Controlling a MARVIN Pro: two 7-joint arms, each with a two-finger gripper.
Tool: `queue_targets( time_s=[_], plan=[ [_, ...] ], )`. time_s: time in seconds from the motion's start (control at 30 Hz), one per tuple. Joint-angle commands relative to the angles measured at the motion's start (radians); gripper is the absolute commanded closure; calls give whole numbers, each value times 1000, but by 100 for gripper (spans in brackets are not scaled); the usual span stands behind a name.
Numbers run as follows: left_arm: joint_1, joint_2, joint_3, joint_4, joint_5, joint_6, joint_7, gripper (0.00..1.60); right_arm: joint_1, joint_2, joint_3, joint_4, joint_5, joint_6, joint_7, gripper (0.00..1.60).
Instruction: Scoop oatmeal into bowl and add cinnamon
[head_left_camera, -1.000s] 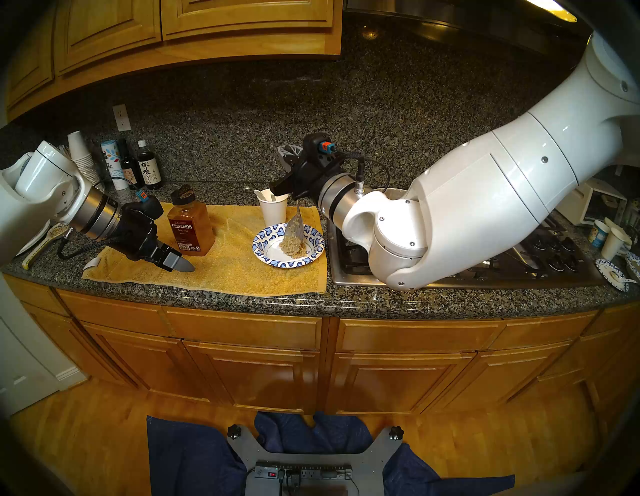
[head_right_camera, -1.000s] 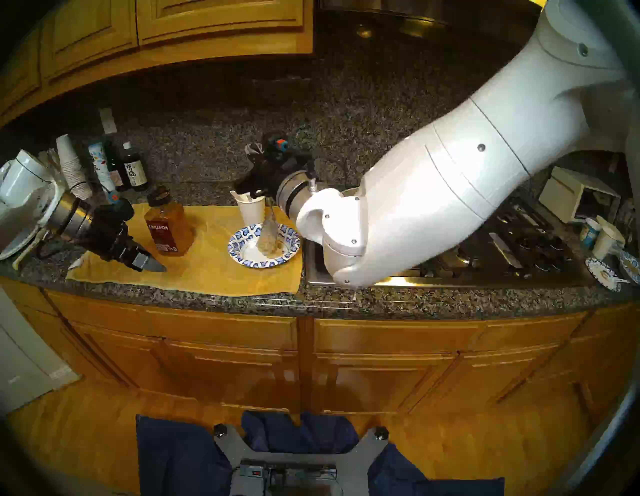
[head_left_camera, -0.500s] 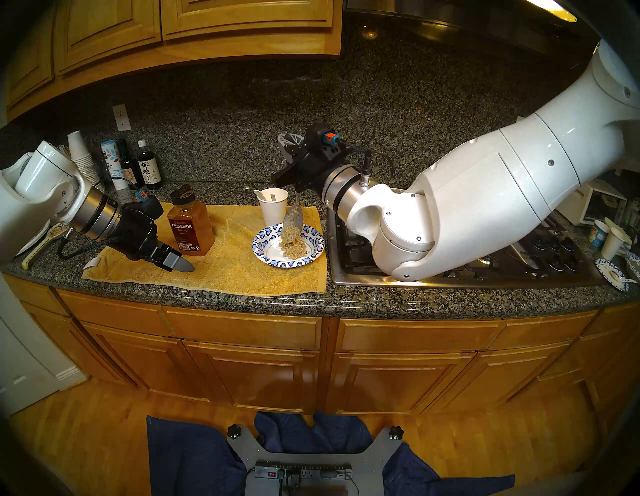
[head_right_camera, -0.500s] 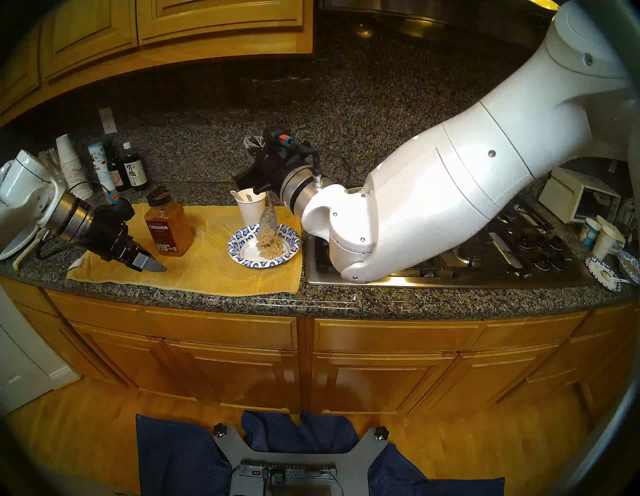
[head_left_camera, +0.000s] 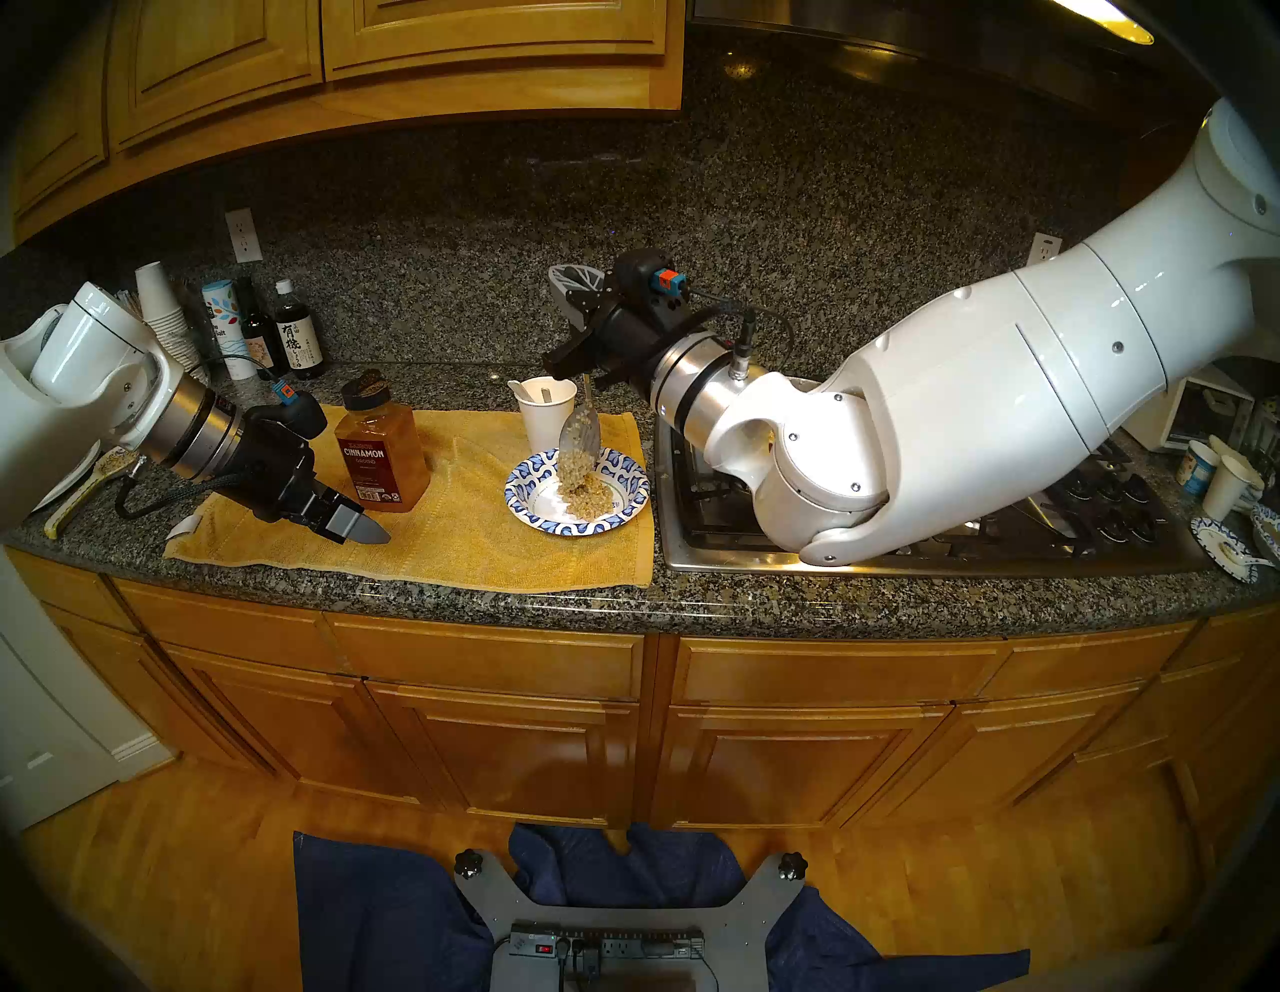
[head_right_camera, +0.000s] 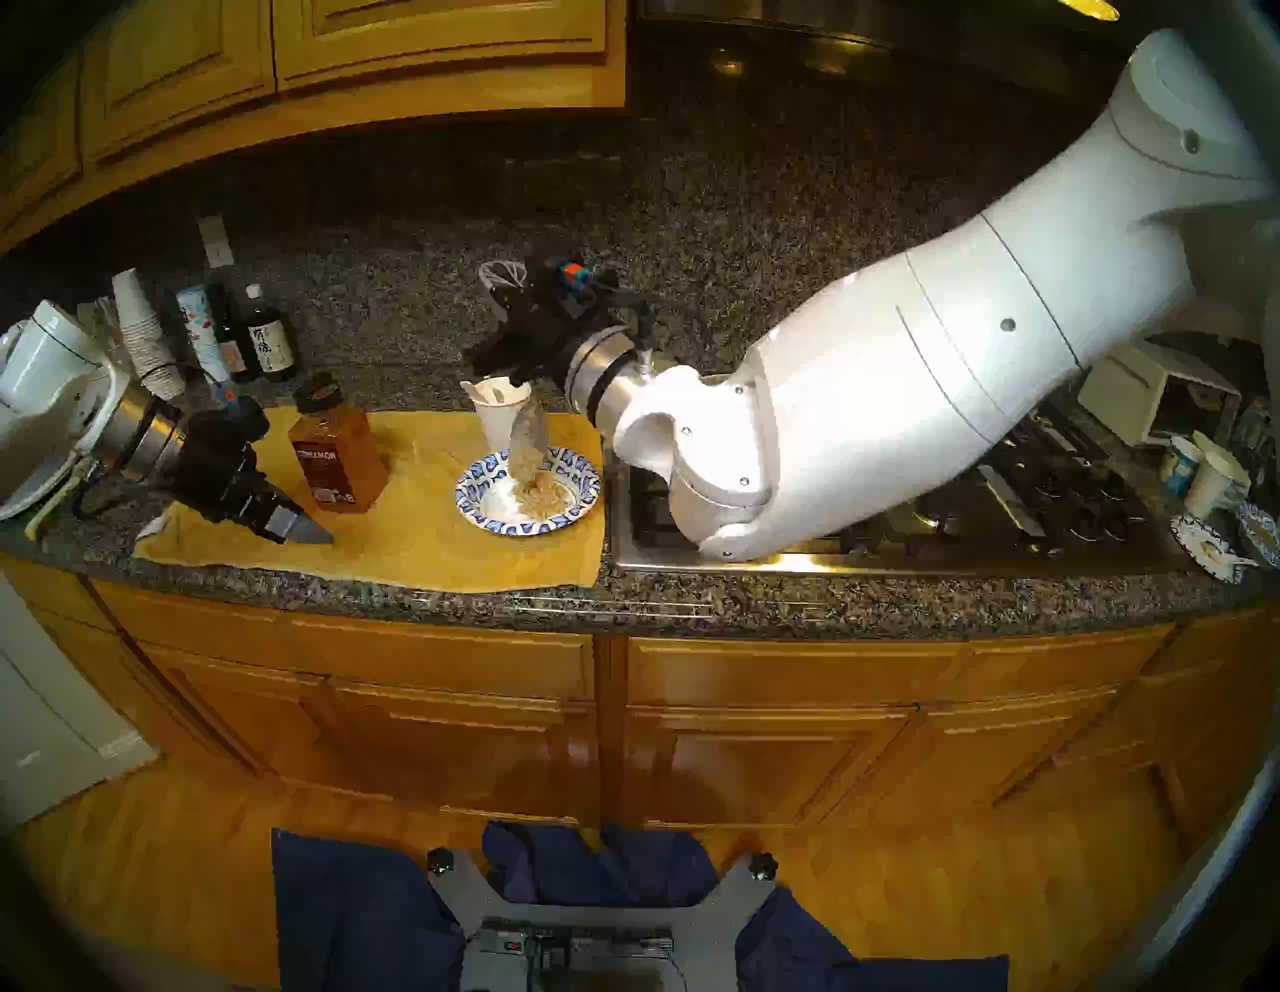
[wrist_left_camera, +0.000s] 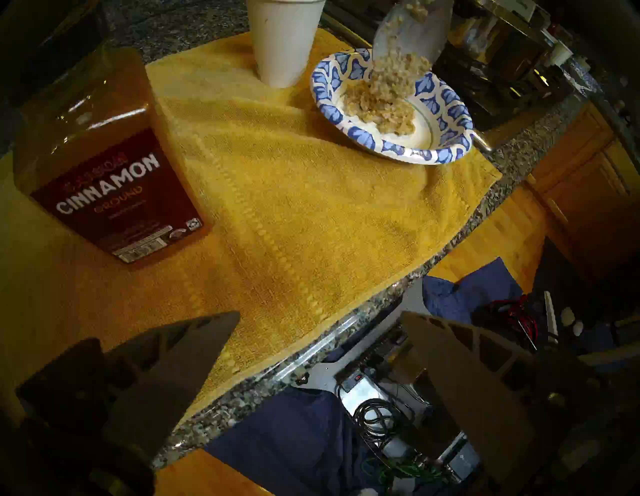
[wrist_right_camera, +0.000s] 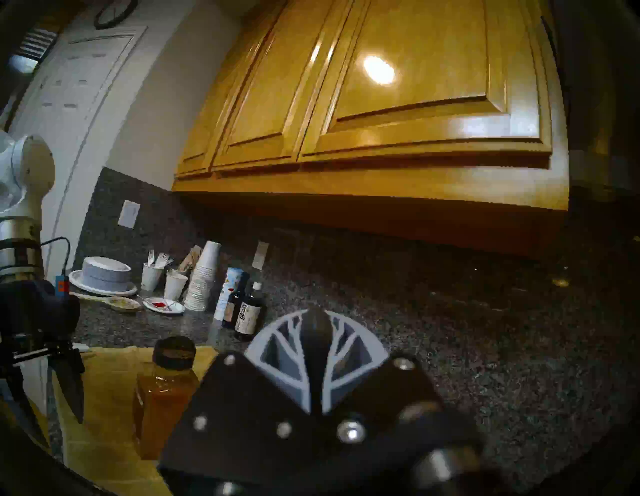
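Oatmeal (head_left_camera: 578, 470) slides off the tipped spoon (head_left_camera: 580, 428) clamped in the right tool (head_left_camera: 569, 360) into the patterned paper bowl (head_left_camera: 530, 488) below, while the left tool (head_left_camera: 350, 524), fingers apart, waits at nine o'clock near the cinnamon jar (head_left_camera: 381, 454).

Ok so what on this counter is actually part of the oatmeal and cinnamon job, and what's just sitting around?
Part of the job:
- oatmeal
- bowl
- cinnamon jar
- spoon, held in the right gripper
- left gripper, open

Just lying about:
- white paper cup
- dark bottles
- stack of cups
- yellow towel
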Motion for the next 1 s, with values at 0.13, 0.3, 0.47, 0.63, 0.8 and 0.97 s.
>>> queue_targets(
  time_s=[0.13,0.3,0.47,0.63,0.8,0.97],
  plan=[
    [-26,-2,-25,2,-1,-3,1,0,0,74,23,31,-101,-2,-53,160],
    [-26,-2,-25,2,-1,-3,1,0,7,98,39,61,-137,-2,-55,160],
    [-26,-2,-25,2,-1,-4,1,0,-4,121,50,76,-177,-2,-57,160],
    [-26,-2,-26,2,-1,-4,1,0,-36,137,45,65,-228,-2,-54,160],
    [-26,-2,-26,2,-1,-4,1,0,-74,154,34,46,-279,-2,-50,160],
    [-26,-2,-26,2,-1,-4,1,0,-101,170,28,39,-320,-2,-49,160]
  ],
)
